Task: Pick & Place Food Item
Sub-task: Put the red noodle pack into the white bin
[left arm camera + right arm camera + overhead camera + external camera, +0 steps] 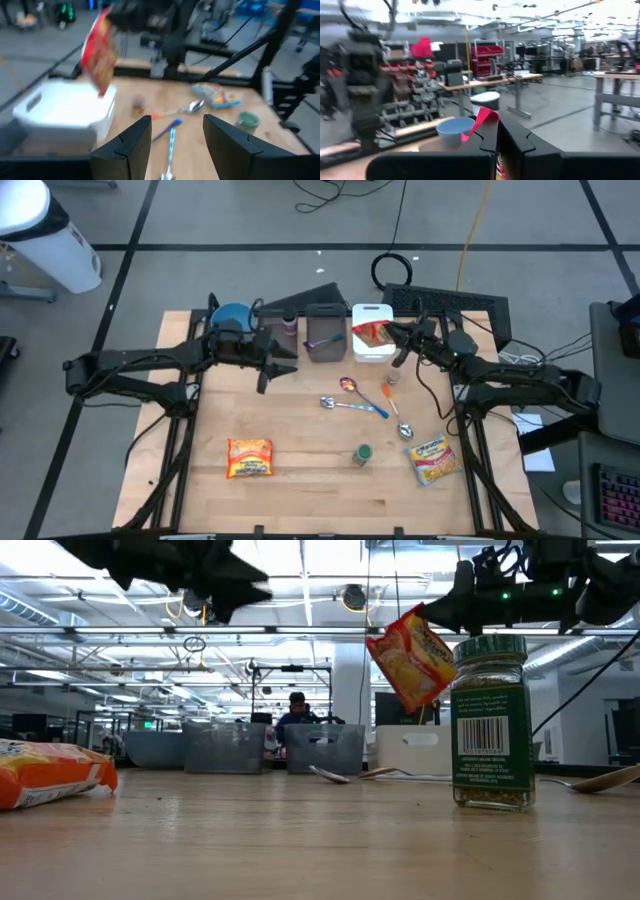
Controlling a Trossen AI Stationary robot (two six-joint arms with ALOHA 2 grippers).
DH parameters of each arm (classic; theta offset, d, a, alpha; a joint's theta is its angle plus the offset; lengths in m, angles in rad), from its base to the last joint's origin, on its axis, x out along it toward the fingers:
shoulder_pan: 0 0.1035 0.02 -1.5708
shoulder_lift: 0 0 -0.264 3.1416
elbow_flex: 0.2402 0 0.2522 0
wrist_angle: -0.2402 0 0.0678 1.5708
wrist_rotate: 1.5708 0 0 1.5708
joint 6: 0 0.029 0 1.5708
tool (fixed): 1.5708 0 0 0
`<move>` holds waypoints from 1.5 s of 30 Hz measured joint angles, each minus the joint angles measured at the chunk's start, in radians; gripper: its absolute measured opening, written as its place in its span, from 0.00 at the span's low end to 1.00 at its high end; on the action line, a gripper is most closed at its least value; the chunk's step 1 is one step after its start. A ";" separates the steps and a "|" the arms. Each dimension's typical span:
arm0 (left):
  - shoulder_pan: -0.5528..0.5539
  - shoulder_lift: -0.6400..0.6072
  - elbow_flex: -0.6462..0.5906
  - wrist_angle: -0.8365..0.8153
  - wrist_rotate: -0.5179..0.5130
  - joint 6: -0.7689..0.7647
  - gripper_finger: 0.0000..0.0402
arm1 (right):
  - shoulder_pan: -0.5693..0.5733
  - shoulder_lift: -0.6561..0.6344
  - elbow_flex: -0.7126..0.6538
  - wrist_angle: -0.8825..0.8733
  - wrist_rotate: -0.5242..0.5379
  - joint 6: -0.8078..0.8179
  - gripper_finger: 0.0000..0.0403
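Note:
A red-and-orange food packet (371, 332) hangs in the air over the white container (372, 356) at the table's far middle, with my right gripper (396, 340) shut on it. In the low view the packet (413, 658) dangles tilted below that gripper (432, 612). My left gripper (278, 365) hovers part open near the left grey bin, holding nothing. Its fingers (125, 150) point toward the container (65, 112) and the packet (100, 50). My right gripper pinches the packet's upper edge (484, 119) between its two shut fingers. They reach in about level from the table's right side. The packet hangs tilted below the fingers, lifted clear above the white container.
An orange packet (250, 457) lies near left and a yellow packet (432, 460) near right, with a green-lidded spice jar (362, 454) between them. Spoons (352, 404) lie mid-table. Grey bins (325, 332) and a blue bowl (230, 315) line the far edge.

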 joint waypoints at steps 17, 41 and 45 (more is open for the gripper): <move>0.005 0.292 0.210 -0.027 -0.023 0.069 0.46 | 0.125 0.219 0.045 0.225 -0.074 0.053 0.00; -0.020 0.461 0.467 -0.213 -0.019 0.158 0.46 | 0.172 0.234 0.077 0.231 -0.071 -0.007 0.00; -0.020 0.467 0.467 -0.203 -0.049 0.157 0.46 | 0.172 0.235 0.077 0.233 -0.071 -0.008 0.00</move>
